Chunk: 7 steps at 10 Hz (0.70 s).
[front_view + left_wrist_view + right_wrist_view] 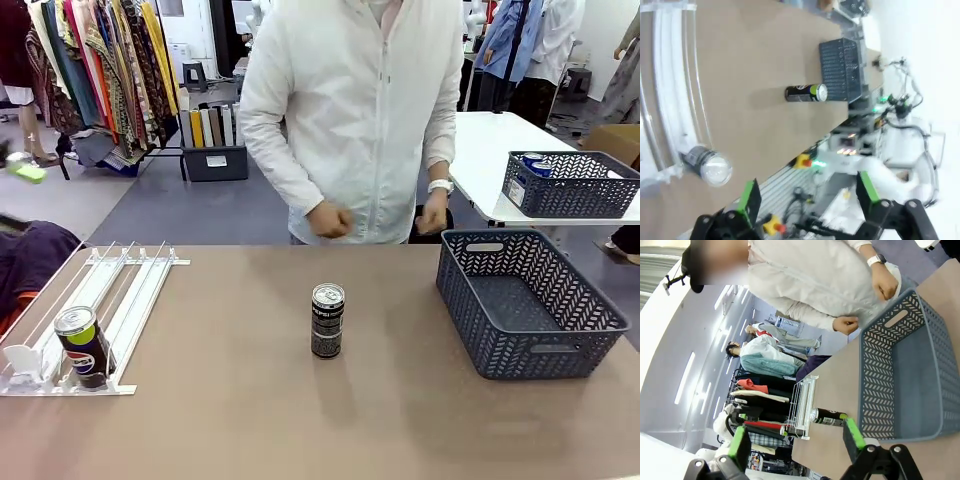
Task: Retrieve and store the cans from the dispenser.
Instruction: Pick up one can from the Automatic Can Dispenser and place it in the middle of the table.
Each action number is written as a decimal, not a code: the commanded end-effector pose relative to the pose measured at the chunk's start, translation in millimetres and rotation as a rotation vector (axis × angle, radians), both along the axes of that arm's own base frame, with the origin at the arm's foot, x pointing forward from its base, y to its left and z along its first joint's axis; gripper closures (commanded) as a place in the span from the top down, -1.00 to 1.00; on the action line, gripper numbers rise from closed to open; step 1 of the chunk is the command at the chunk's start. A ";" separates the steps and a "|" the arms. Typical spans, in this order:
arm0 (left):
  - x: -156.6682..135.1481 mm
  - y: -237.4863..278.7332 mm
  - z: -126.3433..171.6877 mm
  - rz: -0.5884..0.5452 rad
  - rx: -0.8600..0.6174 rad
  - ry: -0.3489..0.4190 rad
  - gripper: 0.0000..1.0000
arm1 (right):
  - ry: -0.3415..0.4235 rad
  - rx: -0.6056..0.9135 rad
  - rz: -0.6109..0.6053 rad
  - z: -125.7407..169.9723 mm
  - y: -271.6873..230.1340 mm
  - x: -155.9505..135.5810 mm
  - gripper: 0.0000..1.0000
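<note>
Grey basket (470,300) right of upright black can (327,322), person (350,110) behind both

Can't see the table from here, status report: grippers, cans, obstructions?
Left gripper open, right gripper open, both empty. Pepsi can at low end of dispenser; black can upright mid-table. Nothing between it and grey basket.

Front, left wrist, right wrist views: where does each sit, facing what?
Front: fixed on the robot's side, facing across the table at the person.
Left wrist: by the dispenser, rolled, facing the Pepsi can; open left claw below.
Right wrist: rolled, facing over the basket toward the person's hands; open right claw below.
Shared: all three see the black can.
</note>
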State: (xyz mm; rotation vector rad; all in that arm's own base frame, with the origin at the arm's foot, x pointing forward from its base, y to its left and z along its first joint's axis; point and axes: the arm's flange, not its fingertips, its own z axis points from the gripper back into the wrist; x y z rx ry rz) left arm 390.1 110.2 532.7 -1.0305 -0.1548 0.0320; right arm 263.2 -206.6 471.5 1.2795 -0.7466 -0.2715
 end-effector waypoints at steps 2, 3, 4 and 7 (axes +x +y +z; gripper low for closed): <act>-21.3 40.1 -68.4 0.151 -0.334 -0.015 1.00 | -0.025 0.020 -0.008 3.4 1.2 3.0 1.00; -22.6 42.9 -78.3 0.136 -0.312 0.044 1.00 | -0.025 0.020 -0.008 3.4 1.2 3.0 1.00; -25.0 51.3 -57.0 0.143 -0.233 0.027 1.00 | -0.025 0.020 -0.008 3.4 1.2 3.0 1.00; -25.0 51.3 -57.0 0.143 -0.233 0.027 1.00 | -0.025 0.020 -0.008 3.4 1.2 3.0 1.00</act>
